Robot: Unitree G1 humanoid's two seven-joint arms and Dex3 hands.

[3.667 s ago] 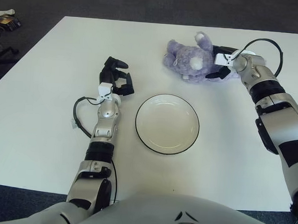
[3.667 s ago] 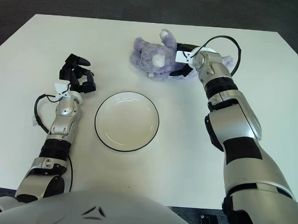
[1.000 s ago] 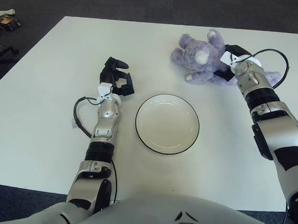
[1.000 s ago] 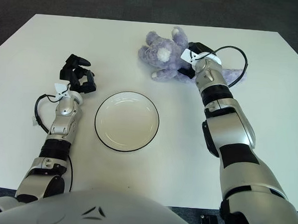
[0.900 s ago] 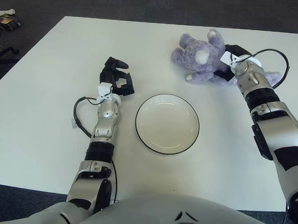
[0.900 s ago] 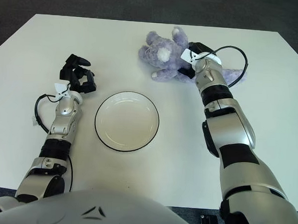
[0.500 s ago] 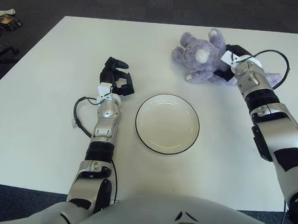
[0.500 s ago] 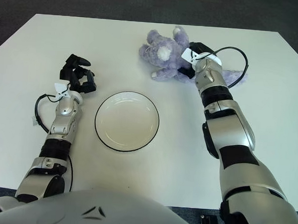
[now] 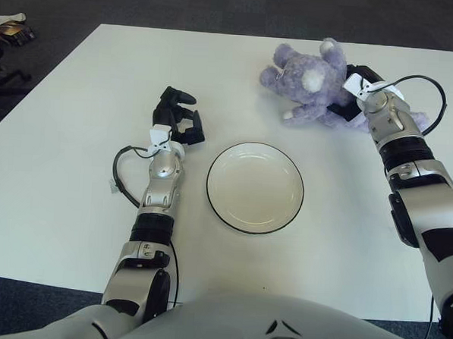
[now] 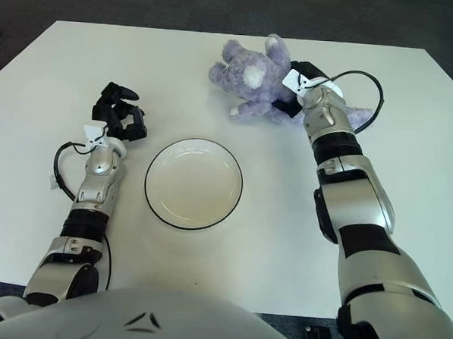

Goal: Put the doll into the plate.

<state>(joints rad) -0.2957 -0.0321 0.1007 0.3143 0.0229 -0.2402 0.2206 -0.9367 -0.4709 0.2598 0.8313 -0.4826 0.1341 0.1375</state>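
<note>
Left eye view is hiding the right hand (image 9: 350, 96) fingers behind the fuzzy purple doll (image 9: 311, 83), gripping it near the table (image 9: 76, 131) far edge; round glossy plate (image 9: 255, 188) is sitting mid-table; left hand (image 9: 177, 120) is curling empty beside it.

Between the doll (image 9: 307, 81) and the plate (image 9: 254, 187) we've got bare white table (image 9: 78, 93), nothing sitting in that lane. The plate itself holds nothing, so its whole bowl is free. Our right hand (image 9: 352, 96) is pressed against the doll's right side at the far edge, its cable looping beside it. Only real obstacle near the plate is our left hand (image 9: 177, 121), just off its left rim with fingers curled, plus a black cable (image 9: 120, 171) lying further left.
</note>
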